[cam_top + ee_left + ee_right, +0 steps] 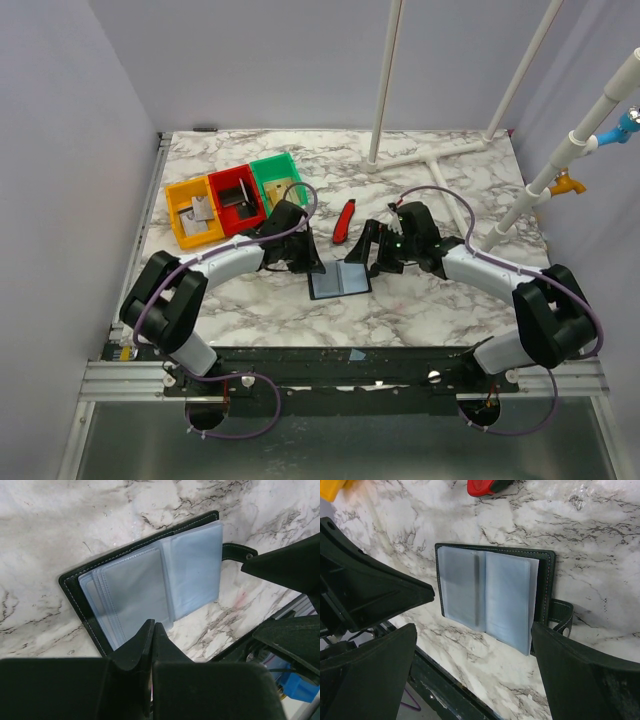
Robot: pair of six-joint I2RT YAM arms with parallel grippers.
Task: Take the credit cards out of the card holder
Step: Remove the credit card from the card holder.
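Card holder (150, 587) open on bench (450, 160), no credit cards out. Left hand (152, 630) pressed together at pocket edge; right hand (475, 629) spread.

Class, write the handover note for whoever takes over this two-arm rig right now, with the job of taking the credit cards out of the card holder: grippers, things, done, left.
Left gripper: shut, tips at the edge of the sleeves; whether they pinch anything cannot be told.
Right gripper: open, fingers either side of the holder, holding nothing.
Card holder: lying open and flat on the table, sleeves up.
Credit cards: not clearly made out; none lies beside the holder.
Done: holder is open.
Left: pull every card out of the sleeves.
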